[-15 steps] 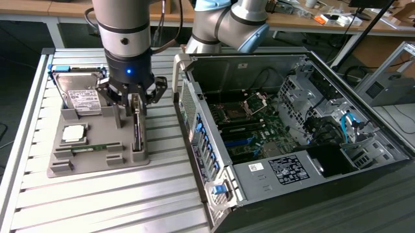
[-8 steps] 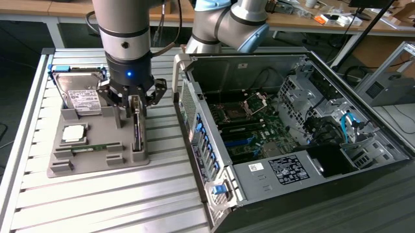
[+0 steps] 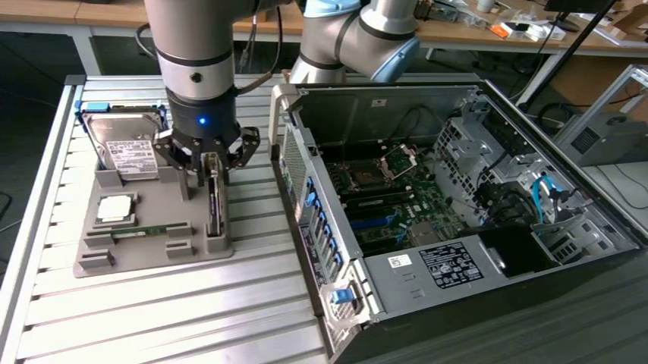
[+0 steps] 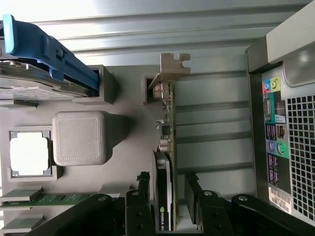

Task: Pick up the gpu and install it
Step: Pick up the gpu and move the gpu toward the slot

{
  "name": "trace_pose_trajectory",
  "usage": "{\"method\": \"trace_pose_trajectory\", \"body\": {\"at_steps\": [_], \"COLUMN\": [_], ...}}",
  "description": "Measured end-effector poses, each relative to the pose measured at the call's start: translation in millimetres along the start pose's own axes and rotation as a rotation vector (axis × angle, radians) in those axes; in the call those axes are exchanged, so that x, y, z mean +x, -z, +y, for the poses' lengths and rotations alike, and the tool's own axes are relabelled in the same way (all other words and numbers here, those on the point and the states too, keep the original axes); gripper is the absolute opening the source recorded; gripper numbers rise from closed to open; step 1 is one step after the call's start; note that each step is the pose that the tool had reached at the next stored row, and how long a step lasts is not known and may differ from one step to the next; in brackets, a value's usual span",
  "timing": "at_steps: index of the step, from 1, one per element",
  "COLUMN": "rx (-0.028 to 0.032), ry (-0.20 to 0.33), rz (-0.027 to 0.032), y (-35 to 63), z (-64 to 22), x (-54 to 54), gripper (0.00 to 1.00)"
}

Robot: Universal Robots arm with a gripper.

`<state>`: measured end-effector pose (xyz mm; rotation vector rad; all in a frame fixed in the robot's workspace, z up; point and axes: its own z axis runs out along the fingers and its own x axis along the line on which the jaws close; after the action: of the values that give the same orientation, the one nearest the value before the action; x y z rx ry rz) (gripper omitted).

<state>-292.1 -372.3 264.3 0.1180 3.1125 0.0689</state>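
Gpu (image 4: 167,123), a thin dark expansion card with a silver metal bracket (image 4: 173,64) at one end, is stood on edge in a slot of the grey printed holder tray (image 4: 128,132), so that both flat faces are offered. It is straddled by the black two-fingered gripper (image 4: 166,178), whose jaws are set narrow. A slim gap seems to remain on each side, though contact cannot be ruled out. A slim green memory stick (image 3: 152,229) and a boxy silver hard drive (image 3: 127,152) are kept on the same tray. At three o'clock from the tray in the exterior view, the open dark computer case (image 3: 456,189) is laid on its side, its board exposed for installation.
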Motion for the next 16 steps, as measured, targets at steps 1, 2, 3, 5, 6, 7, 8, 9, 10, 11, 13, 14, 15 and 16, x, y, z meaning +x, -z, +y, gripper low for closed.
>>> {"method": "trace_pose_trajectory", "body": {"at_steps": [1,2,3,5,6,7,8,9,10,11,13,14,15,16], "rx": [0.0000,0.0001,0.0001,0.0002,0.0002,0.0001,0.0000,-0.0001,-0.0001,0.0000,0.0000,0.0001,0.0002,0.0003], "ry": [0.000,0.000,0.000,0.000,0.000,0.000,0.000,0.000,0.000,0.000,0.000,0.000,0.000,0.000], "rz": [0.0000,0.0000,0.0000,0.0002,0.0002,0.0001,-0.0001,-0.0002,-0.0001,0.0000,0.0000,0.0001,0.0002,0.0001], "y": [-1.2,-2.4,-3.7,-5.4,-6.1,-6.7,-7.4,-8.2,-9.1,-9.9,-11.4,-11.8,-12.5,-12.9], "z": [0.0,0.0,0.2,0.9,1.3,1.8,2.1,2.3,2.5,2.6,2.7,2.6,2.6,2.6], "x": [0.0,0.1,0.2,0.3,0.3,0.3,0.4,0.5,0.5,0.5,0.7,0.8,1.2,1.5], "gripper": [0.42,0.42,0.42,0.42,0.42,0.42,0.42,0.42,0.42,0.42,0.42,0.42,0.42,0.42]}}
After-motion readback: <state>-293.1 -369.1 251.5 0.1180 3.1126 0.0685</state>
